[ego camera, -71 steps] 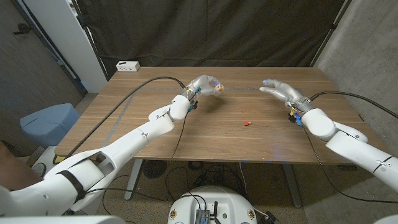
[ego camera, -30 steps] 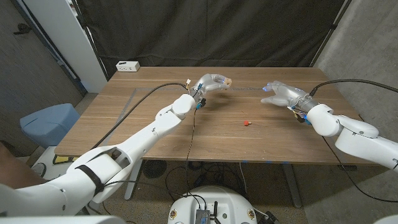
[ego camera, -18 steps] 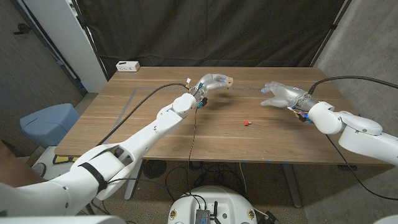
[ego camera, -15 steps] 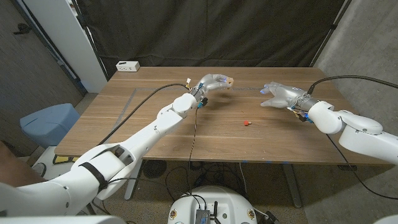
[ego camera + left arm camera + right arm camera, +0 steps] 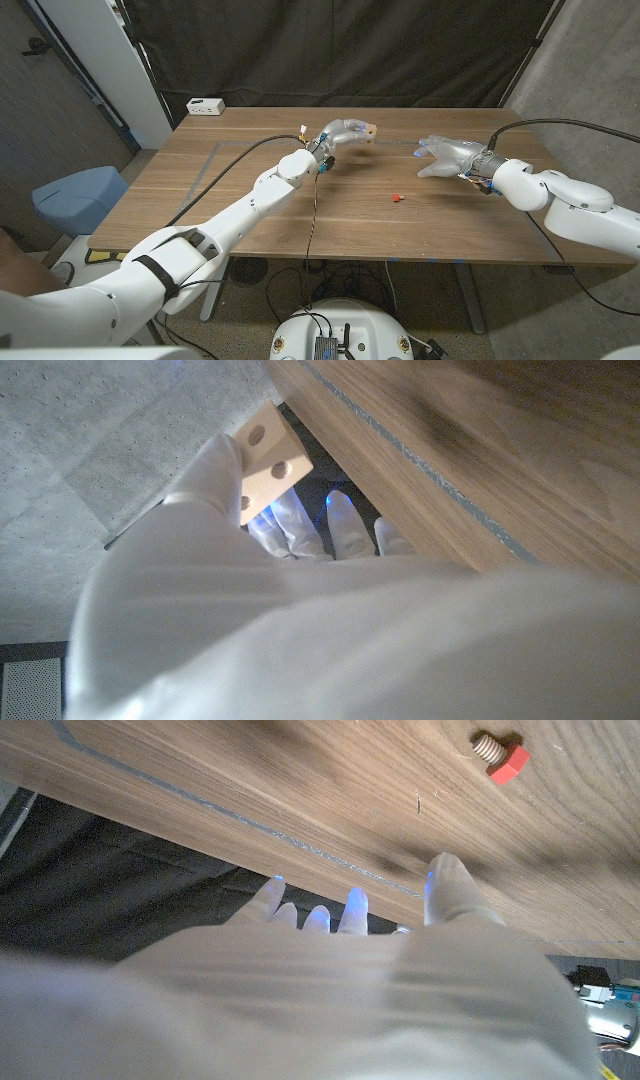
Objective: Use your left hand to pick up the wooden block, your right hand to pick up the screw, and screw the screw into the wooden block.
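Observation:
My left hand [image 5: 343, 131] hovers above the far middle of the table and grips a small pale wooden block [image 5: 367, 129]. In the left wrist view the block [image 5: 262, 450] shows three round holes and sits between the thumb and fingers of that hand [image 5: 250, 600]. The red-headed screw [image 5: 397, 197] lies on the table, nearer than both hands. My right hand [image 5: 445, 155] floats over the table to the right of the screw, fingers spread and holding nothing. The right wrist view shows the screw [image 5: 499, 757] lying on the wood beyond my right hand [image 5: 340, 970].
A white power strip [image 5: 205, 106] sits at the far left corner of the wooden table [image 5: 300, 215]. Black cables trail from both wrists across the tabletop. A black curtain hangs behind the table. A blue seat [image 5: 78, 194] stands off to the left.
My left hand has carried the block farther out and slightly right. My right hand has drifted left and slightly nearer, toward the screw. The screw has stayed in place.

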`<state>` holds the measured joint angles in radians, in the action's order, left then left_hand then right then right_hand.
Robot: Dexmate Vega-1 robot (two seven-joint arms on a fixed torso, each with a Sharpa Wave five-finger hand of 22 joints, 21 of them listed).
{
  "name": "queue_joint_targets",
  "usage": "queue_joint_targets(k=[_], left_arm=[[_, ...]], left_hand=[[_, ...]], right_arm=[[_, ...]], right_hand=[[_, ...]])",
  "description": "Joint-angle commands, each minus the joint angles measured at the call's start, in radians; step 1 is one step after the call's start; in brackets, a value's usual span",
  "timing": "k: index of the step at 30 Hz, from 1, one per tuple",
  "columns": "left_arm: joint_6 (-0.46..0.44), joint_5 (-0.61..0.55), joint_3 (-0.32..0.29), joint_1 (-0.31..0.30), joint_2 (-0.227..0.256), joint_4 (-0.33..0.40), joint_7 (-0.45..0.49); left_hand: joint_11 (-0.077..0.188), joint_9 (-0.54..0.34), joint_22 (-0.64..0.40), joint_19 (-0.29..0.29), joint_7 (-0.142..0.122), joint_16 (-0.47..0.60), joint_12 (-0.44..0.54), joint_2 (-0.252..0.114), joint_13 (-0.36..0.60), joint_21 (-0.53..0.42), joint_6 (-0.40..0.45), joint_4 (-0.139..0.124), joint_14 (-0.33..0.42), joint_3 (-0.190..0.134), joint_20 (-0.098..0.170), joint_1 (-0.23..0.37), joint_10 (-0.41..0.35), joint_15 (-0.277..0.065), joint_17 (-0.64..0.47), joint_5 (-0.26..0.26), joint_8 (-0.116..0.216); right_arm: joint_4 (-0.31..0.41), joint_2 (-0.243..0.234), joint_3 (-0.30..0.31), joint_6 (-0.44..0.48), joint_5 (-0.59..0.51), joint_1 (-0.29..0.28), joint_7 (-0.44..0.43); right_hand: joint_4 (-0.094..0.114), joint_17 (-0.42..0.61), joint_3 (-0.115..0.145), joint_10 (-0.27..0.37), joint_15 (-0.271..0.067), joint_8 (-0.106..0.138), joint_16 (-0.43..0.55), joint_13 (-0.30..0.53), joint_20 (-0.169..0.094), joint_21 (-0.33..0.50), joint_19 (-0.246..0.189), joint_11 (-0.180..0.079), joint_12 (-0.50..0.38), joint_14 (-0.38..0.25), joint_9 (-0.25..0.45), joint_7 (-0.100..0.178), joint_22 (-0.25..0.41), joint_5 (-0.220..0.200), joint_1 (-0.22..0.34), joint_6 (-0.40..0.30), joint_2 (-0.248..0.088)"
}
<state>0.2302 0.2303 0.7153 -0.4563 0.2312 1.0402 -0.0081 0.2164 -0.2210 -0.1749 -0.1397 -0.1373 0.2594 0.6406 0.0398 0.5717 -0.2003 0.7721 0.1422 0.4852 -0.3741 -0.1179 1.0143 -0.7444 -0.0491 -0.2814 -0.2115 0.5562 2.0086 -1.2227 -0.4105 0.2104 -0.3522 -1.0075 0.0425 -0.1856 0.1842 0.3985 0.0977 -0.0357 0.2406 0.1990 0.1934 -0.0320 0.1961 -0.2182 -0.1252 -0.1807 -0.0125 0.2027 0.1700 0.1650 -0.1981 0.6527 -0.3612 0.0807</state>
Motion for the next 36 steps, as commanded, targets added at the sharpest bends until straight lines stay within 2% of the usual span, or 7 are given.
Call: queue_joint_targets(k=[1, 22, 30, 36], left_arm=[[0.051, 0.012, 0.005, 0.031, -0.026, -0.085, -0.026], [0.082, 0.003, 0.01, 0.05, -0.057, -0.151, -0.006], [0.103, 0.004, 0.009, 0.052, -0.067, -0.173, 0.003], [0.107, 0.001, 0.01, 0.054, -0.069, -0.181, 0.005]], left_hand=[[0.004, -0.004, -0.002, 0.002, 0.004, 0.003, -0.002, -0.019, 0.005, -0.001, 0.015, 0.0, -0.005, 0.005, 0.002, 0.002, -0.003, -0.103, -0.002, -0.011, 0.05], [0.005, -0.002, -0.003, 0.015, 0.0, 0.0, -0.005, -0.025, 0.007, 0.004, 0.019, 0.0, -0.012, 0.015, 0.0, -0.001, -0.011, -0.104, -0.002, -0.018, 0.054], [0.005, -0.001, -0.003, 0.014, -0.001, 0.0, -0.009, -0.026, 0.005, 0.003, 0.021, 0.002, -0.011, 0.018, 0.001, 0.001, -0.012, -0.11, -0.002, -0.02, 0.055], [0.005, 0.0, -0.003, 0.015, -0.003, 0.0, -0.012, -0.029, 0.002, 0.003, 0.023, 0.003, -0.012, 0.019, 0.003, 0.004, -0.012, -0.111, -0.002, -0.021, 0.056]], right_arm=[[0.009, 0.012, -0.042, 0.009, -0.084, 0.052, 0.091], [0.0, 0.043, -0.087, -0.039, -0.207, 0.09, 0.156], [0.0, 0.061, -0.102, -0.043, -0.249, 0.101, 0.188], [-0.011, 0.074, -0.102, -0.062, -0.244, 0.104, 0.195]], right_hand=[[-0.001, 0.002, 0.01, -0.01, -0.023, 0.009, -0.004, 0.001, 0.008, -0.002, -0.002, 0.001, 0.0, 0.006, 0.004, -0.003, 0.003, 0.002, 0.017, -0.013, 0.006], [0.001, 0.005, 0.02, -0.022, -0.014, 0.022, 0.0, 0.003, 0.018, -0.001, -0.013, 0.003, -0.001, 0.0, 0.011, 0.004, 0.004, 0.007, 0.05, -0.028, 0.028], [0.002, 0.006, 0.025, -0.028, -0.013, 0.026, 0.0, 0.003, 0.026, -0.001, -0.015, 0.008, -0.001, -0.001, 0.014, 0.007, 0.004, 0.008, 0.062, -0.029, 0.032], [0.004, 0.007, 0.028, -0.026, -0.011, 0.029, 0.003, 0.004, 0.042, 0.0, -0.021, 0.016, -0.004, -0.007, 0.018, 0.007, 0.005, 0.008, 0.071, -0.028, 0.037]])
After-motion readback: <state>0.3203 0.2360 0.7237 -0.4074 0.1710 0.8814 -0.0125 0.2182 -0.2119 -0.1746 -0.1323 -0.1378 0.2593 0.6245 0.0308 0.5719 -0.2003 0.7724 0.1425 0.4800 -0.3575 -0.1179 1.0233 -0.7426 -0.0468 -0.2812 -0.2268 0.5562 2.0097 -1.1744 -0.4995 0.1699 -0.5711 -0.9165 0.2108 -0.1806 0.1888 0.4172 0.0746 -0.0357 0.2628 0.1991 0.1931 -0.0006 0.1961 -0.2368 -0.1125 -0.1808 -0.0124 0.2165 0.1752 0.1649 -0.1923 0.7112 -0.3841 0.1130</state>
